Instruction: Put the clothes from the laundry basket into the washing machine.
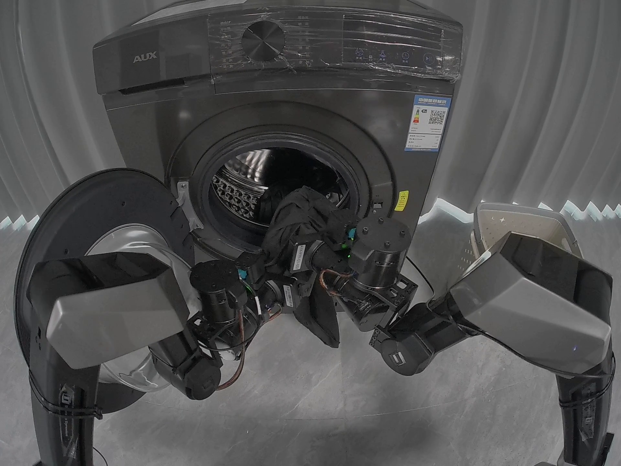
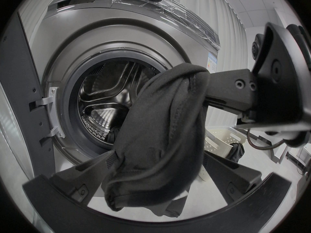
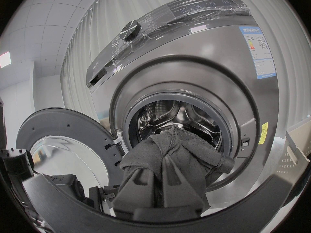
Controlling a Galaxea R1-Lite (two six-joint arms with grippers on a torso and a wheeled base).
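Note:
A black garment (image 1: 304,218) hangs bunched right in front of the washing machine's round opening (image 1: 249,179), its top over the lower rim. My right gripper (image 3: 157,165) is shut on the garment (image 3: 184,146), with the drum just behind. My left gripper (image 2: 158,156) sits just below and beside it, with its fingers (image 2: 97,169) spread wide on either side of the hanging cloth (image 2: 162,120), open. In the head view both grippers meet under the garment, the left (image 1: 275,286) and the right (image 1: 310,254). The laundry basket (image 1: 517,221) stands on the floor to the machine's right.
The machine's door (image 1: 97,228) is swung fully open to the left, next to my left arm. The white basket (image 2: 220,139) has a dark cloth (image 2: 238,151) hanging over its edge. Curtains stand behind the machine, and grey floor (image 1: 310,389) lies bare in front.

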